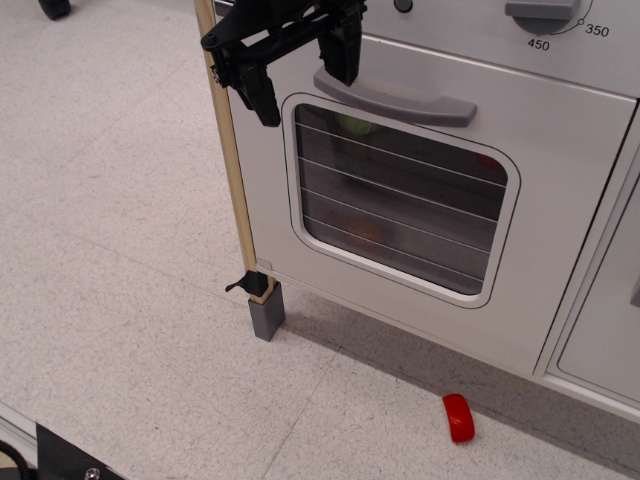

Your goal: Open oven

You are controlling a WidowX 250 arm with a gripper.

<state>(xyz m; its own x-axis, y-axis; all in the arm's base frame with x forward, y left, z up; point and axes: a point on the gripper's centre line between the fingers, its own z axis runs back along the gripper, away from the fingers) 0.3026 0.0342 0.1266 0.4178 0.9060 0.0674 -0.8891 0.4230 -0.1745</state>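
The silver-grey toy oven (pixel 560 200) fills the upper right of the view. Its big door has a rounded window (pixel 400 200) lined with wires, and the door looks closed. A grey bar handle (pixel 395 97) runs across the top of the door. My black gripper (pixel 300 78) hangs at the top left of the door, open, with one finger (pixel 262 95) left of the handle and the other finger (pixel 343 55) just above the handle's left end. It holds nothing. Dim coloured shapes show behind the window.
A temperature knob (pixel 545 12) marked 350 and 450 sits above the door. A plain panelled cabinet door (pixel 610 340) stands at the right. A wooden post (pixel 235 170) with a grey foot (pixel 267 312) edges the oven's left side. A small red object (pixel 459 417) lies on the speckled floor.
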